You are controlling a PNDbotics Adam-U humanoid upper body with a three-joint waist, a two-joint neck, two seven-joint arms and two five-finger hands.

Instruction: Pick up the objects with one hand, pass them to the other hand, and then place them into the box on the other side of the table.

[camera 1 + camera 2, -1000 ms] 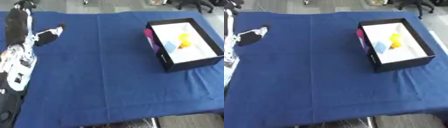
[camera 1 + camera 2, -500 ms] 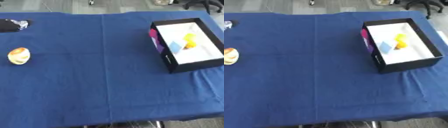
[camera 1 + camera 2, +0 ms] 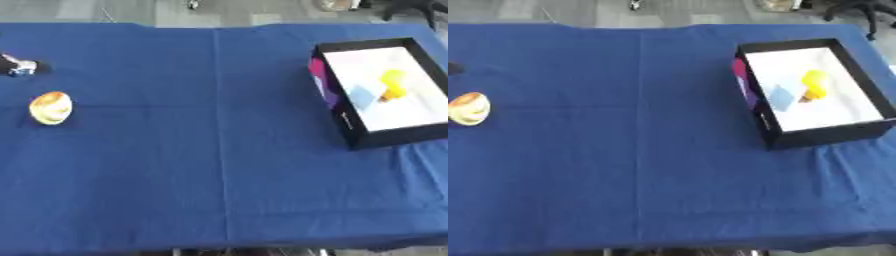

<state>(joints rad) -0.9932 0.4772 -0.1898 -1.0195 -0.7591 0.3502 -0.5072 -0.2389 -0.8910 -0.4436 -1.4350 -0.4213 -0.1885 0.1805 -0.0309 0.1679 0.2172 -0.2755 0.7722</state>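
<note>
A rounded yellow and orange object point(image 3: 51, 107) lies alone on the blue cloth at the far left. Just above it, at the left edge, a small black and silver part of my left hand point(image 3: 17, 66) shows, apart from the object. The black box with a white inside point(image 3: 418, 131) sits at the right of the table. In it lie a yellow object point(image 3: 391, 83) and a pale blue piece point(image 3: 360, 96). My right hand shows in neither view.
The blue cloth point(image 3: 210, 165) covers the whole table, with a crease running down its middle. The table's front edge runs along the bottom of the view. Grey floor and chair legs show beyond the far edge.
My left arm, which lay over the left side a second ago, has pulled back to the left edge, uncovering the yellow and orange object. The box has not moved.
</note>
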